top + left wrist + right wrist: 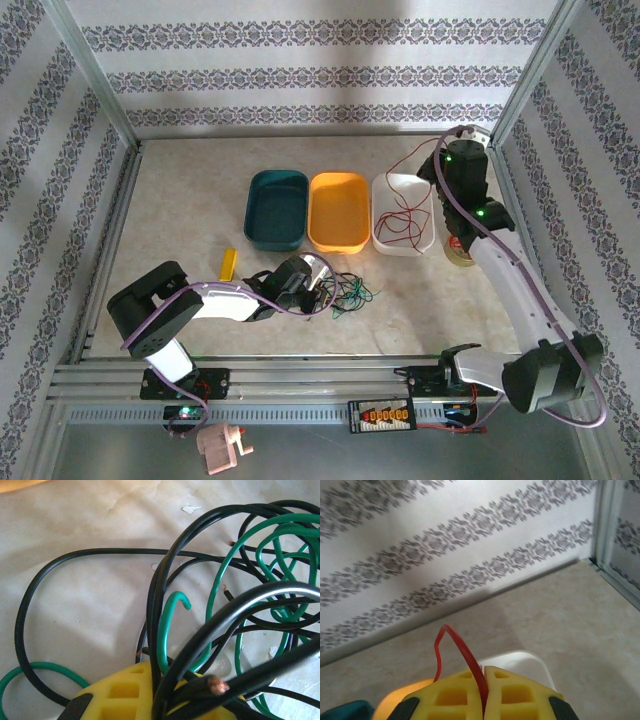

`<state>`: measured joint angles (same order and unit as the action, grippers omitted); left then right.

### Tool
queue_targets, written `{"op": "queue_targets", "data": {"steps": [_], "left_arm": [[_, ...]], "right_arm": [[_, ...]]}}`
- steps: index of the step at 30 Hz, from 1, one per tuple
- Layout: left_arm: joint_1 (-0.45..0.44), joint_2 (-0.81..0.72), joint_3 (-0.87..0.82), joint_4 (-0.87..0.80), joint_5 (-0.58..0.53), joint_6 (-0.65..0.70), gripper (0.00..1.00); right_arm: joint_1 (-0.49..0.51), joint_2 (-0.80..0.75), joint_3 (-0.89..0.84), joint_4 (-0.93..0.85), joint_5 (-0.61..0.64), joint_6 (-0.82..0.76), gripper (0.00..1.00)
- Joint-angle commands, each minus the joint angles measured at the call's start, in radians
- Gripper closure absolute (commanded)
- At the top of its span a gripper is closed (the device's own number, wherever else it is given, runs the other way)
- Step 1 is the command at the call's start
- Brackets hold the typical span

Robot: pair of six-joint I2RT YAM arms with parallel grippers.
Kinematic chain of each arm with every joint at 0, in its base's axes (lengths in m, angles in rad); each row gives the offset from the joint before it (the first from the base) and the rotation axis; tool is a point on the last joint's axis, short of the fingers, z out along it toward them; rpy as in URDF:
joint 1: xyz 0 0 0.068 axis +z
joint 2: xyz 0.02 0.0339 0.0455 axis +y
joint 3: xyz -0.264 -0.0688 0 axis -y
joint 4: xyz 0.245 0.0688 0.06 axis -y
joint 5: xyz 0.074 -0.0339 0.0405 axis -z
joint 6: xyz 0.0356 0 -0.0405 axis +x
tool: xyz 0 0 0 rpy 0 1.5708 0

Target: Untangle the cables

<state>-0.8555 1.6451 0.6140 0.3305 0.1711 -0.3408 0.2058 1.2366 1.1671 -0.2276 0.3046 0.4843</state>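
Floral-striped wallpaper rings a beige marbled counter. Glossy black and green cables lie knotted toward its near edge at the left tool, whose grip I cannot tell. The right tool is clenched on a thin red cable trailing into the white tray near the far right corner.

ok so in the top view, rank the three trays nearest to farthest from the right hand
1. white tray: right end of the row, beside the right hand, which pinches the red cable.
2. orange tray: middle of the row.
3. teal tray: left end of the row, farthest.
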Motion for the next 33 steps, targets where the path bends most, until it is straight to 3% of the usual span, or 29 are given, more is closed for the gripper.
{"op": "queue_targets", "data": {"steps": [1,7,16,21,30,31,33], "left_arm": [[0.006,0.035,-0.014,-0.133,-0.079,-0.004,1.0],[0.003,0.039,-0.011,-0.136,-0.078,0.0,1.0],[-0.001,0.035,-0.004,-0.148,-0.082,0.005,1.0],[-0.003,0.028,-0.005,-0.15,-0.081,0.008,1.0],[-0.005,0.02,0.002,-0.163,-0.085,0.014,1.0],[-0.005,0.017,0.001,-0.165,-0.086,0.016,1.0],[-0.005,0.014,0.0,-0.169,-0.089,0.02,1.0]], "right_arm": [[0.022,0.023,-0.042,-0.04,0.165,0.063,1.0],[0.093,0.101,-0.104,-0.046,0.338,0.111,1.0],[0.096,0.259,-0.142,-0.073,0.276,0.222,1.0],[0.07,0.357,-0.12,-0.05,0.107,0.221,1.0],[0.035,0.473,-0.109,-0.069,0.01,0.308,1.0],[0.034,0.462,-0.111,-0.064,0.007,0.307,0.99],[0.035,0.429,-0.118,-0.048,0.001,0.3,0.83]]}}
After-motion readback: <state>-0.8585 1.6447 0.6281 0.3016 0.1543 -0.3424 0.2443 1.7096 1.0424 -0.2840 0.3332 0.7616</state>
